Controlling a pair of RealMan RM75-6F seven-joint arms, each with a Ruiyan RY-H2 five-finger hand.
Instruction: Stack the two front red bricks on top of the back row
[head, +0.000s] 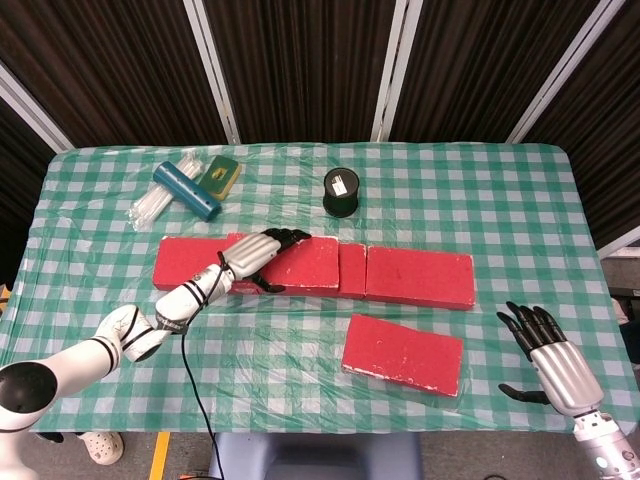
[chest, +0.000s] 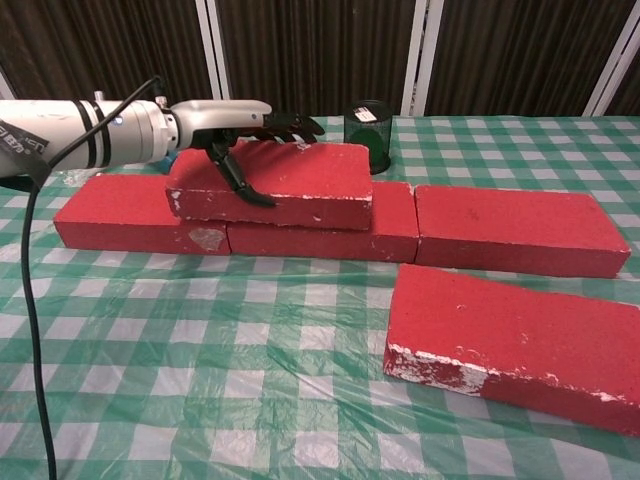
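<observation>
A table (head: 520, 200) covered by a green-and-white checked cloth under clear plastic stands before dark ribbed wall panels (head: 300, 60) with pale uprights. At the back left lie a blue tube (head: 186, 189), some clear tubes (head: 155, 203) and a small green packet (head: 221, 174); a black cup (head: 341, 191) stands behind the bricks.

The back row (chest: 515, 228) of red bricks runs across the middle of the table, three laid end to end. A stacked brick (chest: 300, 182) lies flat on top of it, over the seam between the left and middle bricks of the row. The left hand (head: 250, 257) grips this stacked brick: its fingers (chest: 285, 124) reach over the top toward the far edge, and the thumb (chest: 240, 183) presses on the near face.

The front brick (head: 403, 353) lies on the cloth in front of the row's right end, turned slightly askew and apart from the row.

The right hand (head: 553, 362) is at the table's near right corner, well apart from the front brick, holding nothing, with its fingers spread and pointing away from the robot.
</observation>
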